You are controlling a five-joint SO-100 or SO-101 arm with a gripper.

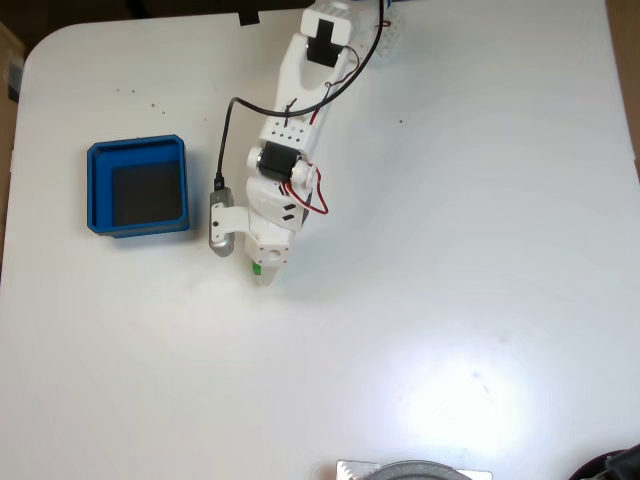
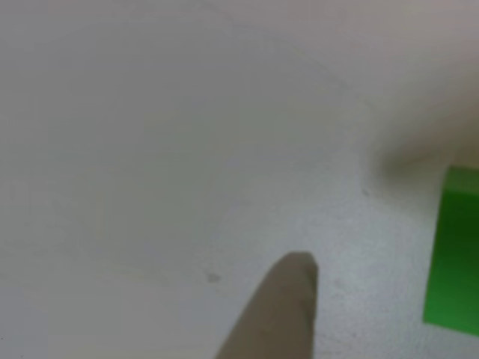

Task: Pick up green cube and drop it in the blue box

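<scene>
**Pincer down at the green cube, blue box off to the left**

Fixed view, looking down: white bench [image 1: 480, 300] takes up most of the frame. White arm [image 1: 290, 130] comes in from top centre and reaches down toward mid-frame, w/ black servo blocks and red + black cables along it. A grey camera module [image 1: 220, 225] sticks out on the arm's left side, black cable looping up from it. Pincer [image 1: 262, 270] points down at the bench, just left of centre. A small bit of green cube [image 1: 257, 268] shows right at its tip, mostly hidden under the white housing. Can't tell from here whether the fingers are open or closed, or whether they touch the cube. Blue box [image 1: 137, 186] sits in the left part of frame, upper-mid height, well apart from the pincer; thick blue walls, dark floor, nothing visible inside. Some tiny dark specks on the bench top left. A grey round object [image 1: 415, 470] is cut off at bottom edge, and a dark thing at bottom right corner.

Other view, close-up, blurry: pale bench surface [image 2: 150, 112] across the frame. One grey finger [image 2: 277, 314] rises from bottom centre, tip rounded. Green cube [image 2: 453, 250] is at the right edge, mid-lower, cut off by the frame, clear gap between it and that finger. Soft shadow above the cube, upper right.
</scene>
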